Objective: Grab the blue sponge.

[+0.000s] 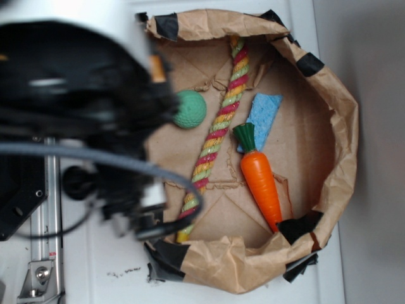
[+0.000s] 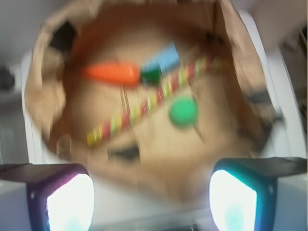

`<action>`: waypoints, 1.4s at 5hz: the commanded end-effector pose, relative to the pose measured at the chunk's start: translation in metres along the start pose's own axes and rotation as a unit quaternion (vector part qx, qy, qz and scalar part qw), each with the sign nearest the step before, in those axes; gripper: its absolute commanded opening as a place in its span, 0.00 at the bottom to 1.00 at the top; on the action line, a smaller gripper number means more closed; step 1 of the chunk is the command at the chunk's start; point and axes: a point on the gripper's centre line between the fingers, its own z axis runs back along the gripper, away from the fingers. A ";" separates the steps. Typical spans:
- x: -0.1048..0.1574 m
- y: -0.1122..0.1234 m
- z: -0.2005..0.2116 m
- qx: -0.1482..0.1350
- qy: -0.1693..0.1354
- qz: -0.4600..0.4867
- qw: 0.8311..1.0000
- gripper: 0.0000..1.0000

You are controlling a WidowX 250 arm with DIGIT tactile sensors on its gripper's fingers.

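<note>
The blue sponge (image 1: 262, 116) lies flat in the brown paper tray (image 1: 338, 120), right of the rope and touching the carrot's green top. The blurred wrist view shows the blue sponge (image 2: 163, 59) far ahead, beyond the rope. My gripper (image 2: 151, 199) is open with wide-apart pads (image 2: 71, 202) and nothing between them. It hangs high over the tray's near edge, well away from the sponge. In the exterior view the blurred black arm (image 1: 69, 107) fills the left side and the fingertips cannot be made out.
An orange toy carrot (image 1: 261, 180) lies just below the sponge. A striped rope (image 1: 218, 126) runs across the tray, with a green dimpled ball (image 1: 190, 109) on its left. The tray has raised crumpled walls with black tape. A metal rail (image 1: 44, 253) stands at lower left.
</note>
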 end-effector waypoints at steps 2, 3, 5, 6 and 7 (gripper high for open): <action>0.077 0.032 -0.109 0.001 -0.016 0.155 0.988 1.00; 0.072 0.028 -0.137 0.030 0.025 0.133 0.990 1.00; 0.089 0.005 -0.161 0.010 0.054 0.086 0.995 1.00; 0.083 -0.007 -0.170 0.021 0.061 0.058 0.996 1.00; 0.073 -0.014 -0.175 -0.003 0.064 0.070 0.996 0.00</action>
